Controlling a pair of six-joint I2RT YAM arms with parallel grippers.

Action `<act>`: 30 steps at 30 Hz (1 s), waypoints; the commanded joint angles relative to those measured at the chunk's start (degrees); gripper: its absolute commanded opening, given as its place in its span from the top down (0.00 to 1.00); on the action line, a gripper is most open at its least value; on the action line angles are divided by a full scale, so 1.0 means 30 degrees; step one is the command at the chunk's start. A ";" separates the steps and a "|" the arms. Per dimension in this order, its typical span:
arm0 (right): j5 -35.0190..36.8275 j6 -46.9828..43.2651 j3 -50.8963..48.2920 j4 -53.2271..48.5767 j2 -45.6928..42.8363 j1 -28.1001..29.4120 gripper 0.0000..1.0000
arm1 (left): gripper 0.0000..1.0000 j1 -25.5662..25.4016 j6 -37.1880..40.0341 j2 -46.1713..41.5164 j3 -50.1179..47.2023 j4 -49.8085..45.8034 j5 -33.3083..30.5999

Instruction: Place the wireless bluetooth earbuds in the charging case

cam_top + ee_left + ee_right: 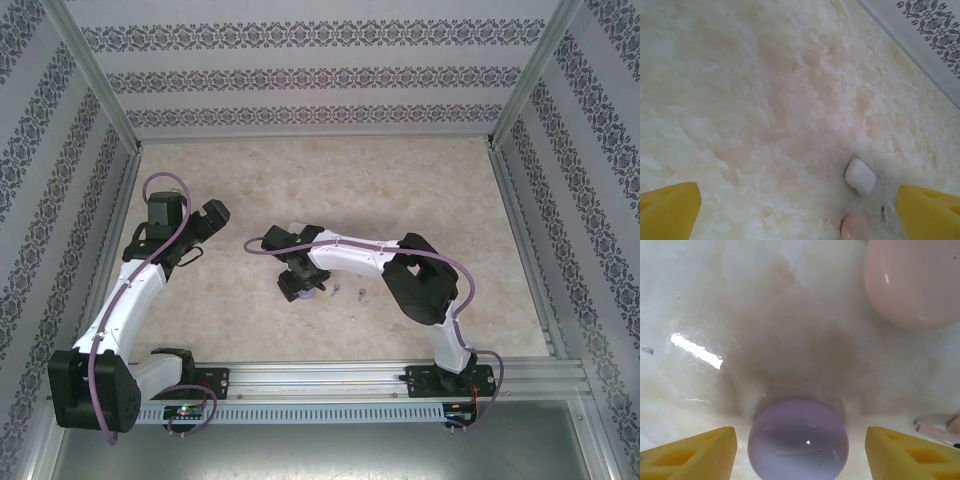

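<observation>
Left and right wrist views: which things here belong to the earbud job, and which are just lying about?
For the job:
- purple case
- pink case
- white case
- pinkish earbud
- white earbud

Not for the job, just surroundings:
- marbled table
- patterned wall

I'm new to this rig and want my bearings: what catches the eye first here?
A glossy purple case sits between the yellow fingers of the closing right gripper, with a pink case just beyond it. From the left wrist, a white case lies on the marbled table near the pink case.
</observation>
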 commanded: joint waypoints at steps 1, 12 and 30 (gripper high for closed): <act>0.0692 0.0329 0.0507 -0.0723 0.0576 0.0297 0.32 | 0.01 -0.0210 -0.0346 -0.0309 0.0469 -0.0413 -0.0143; 0.0395 0.0445 0.0845 -0.0927 0.1155 0.0540 0.36 | 0.01 -0.0225 -0.0046 -0.0367 0.0343 -0.0391 -0.0311; 0.0509 0.0880 0.0881 -0.1179 0.1916 0.0892 0.47 | 0.00 -0.0225 -0.0463 -0.0150 0.0568 -0.1113 0.0157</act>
